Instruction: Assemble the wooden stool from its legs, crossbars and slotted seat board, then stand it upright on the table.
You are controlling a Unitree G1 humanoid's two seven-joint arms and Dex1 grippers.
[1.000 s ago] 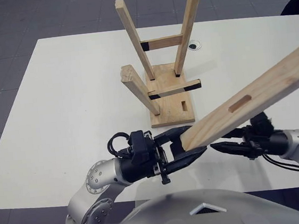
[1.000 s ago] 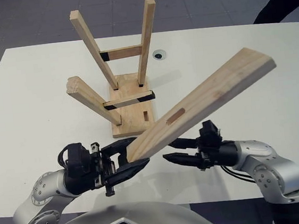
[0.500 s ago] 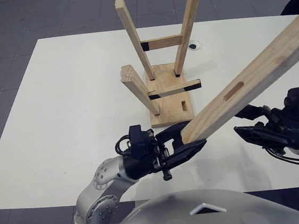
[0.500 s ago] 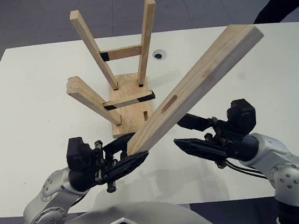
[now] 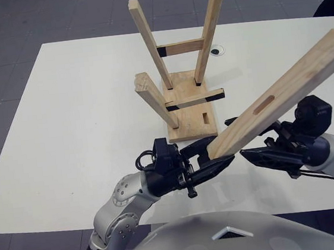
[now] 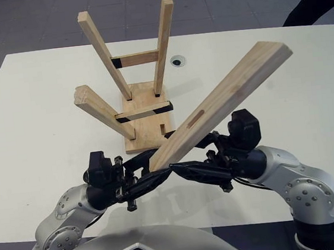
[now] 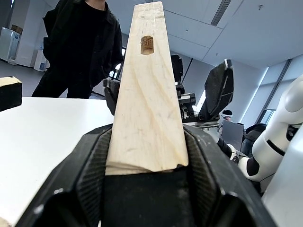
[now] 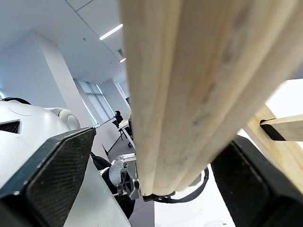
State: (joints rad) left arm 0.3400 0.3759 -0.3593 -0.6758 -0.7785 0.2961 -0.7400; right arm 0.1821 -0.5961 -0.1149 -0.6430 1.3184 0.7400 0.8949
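The slotted seat board (image 5: 183, 93) lies flat mid-table with three legs (image 5: 148, 40) standing up from it. A black-tipped crossbar joins the two back legs; another sticks out from the front leg with its end free. My left gripper (image 5: 215, 156) hangs above the table's near edge, shut on the lower end of a loose leg (image 5: 283, 89). That leg slants up to the right and has a slot in its face. The left wrist view shows the same leg (image 7: 147, 94) clamped between the fingers (image 7: 92, 165). My right gripper (image 5: 235, 137) is open, with one finger on each side of this leg just above the left gripper. Its pads (image 8: 61, 175) stand clear of the wood (image 8: 189, 94).
A round cable hole (image 5: 216, 51) sits in the white table (image 5: 64, 112) behind the stool. The table's near edge runs just under both grippers. Wide bare surface lies left and right of the seat board.
My right gripper has risen and opened and now straddles the loose leg. The leg's upper end rose a little. My left gripper has shifted slightly right, still holding.
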